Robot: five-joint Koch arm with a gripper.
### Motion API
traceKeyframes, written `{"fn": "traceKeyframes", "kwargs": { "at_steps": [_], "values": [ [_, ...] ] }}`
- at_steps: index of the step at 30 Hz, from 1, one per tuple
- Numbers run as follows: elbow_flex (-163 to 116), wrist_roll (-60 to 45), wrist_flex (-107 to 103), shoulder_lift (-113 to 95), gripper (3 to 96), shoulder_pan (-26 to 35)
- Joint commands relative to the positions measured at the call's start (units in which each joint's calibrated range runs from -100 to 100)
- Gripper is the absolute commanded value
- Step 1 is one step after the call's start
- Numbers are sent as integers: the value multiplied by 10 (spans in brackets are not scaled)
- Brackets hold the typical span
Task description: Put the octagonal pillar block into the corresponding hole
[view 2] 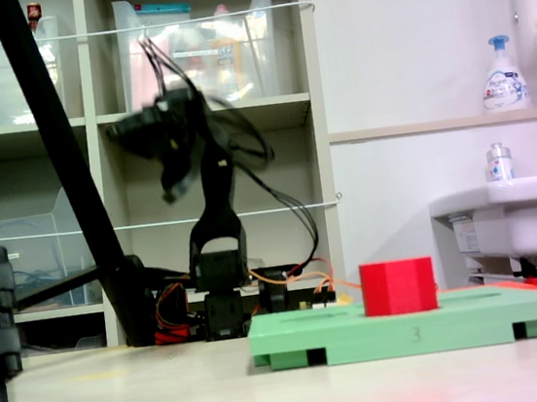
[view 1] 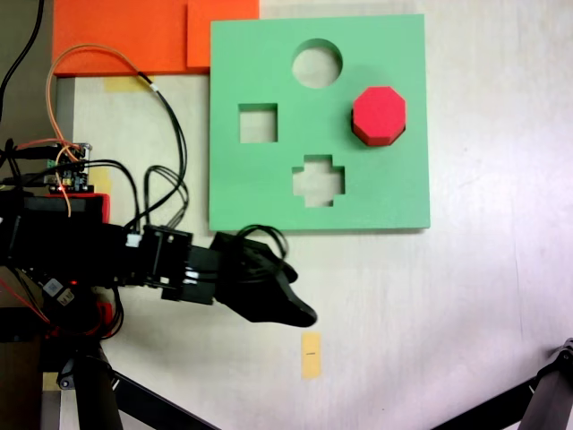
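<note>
Second exterior view shows the light-green foam board (view 2: 416, 325) nearest, the octagonal pillar block (view 2: 398, 286) standing in its eight-sided cutout. Behind, the gripper (view 2: 177, 188) hangs raised and blurred; whether its fingers are parted cannot be told.

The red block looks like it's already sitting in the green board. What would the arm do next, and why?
Probably just pull back and stop. The octagonal pillar block stands upright in the eight-sided cutout at the first exterior view's right of the green board, though how deep it sits is unclear. The gripper hangs high above the table, away from the block, holding nothing.
</note>
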Motion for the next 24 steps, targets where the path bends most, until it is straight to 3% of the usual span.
{"fn": "traceKeyframes", "kwargs": {
  "at_steps": [1, 6, 11, 15, 19, 24],
  "values": [
    [-189, -60, 284, -161, 607, 20],
    [-569, -99, 516, -164, 566, 38],
    [-774, -106, 542, -164, 532, 51],
    [-792, -129, 545, -164, 530, 56],
    [-792, -128, 476, -164, 465, 56],
    [-792, -127, 483, -164, 495, 56]
  ]
}}
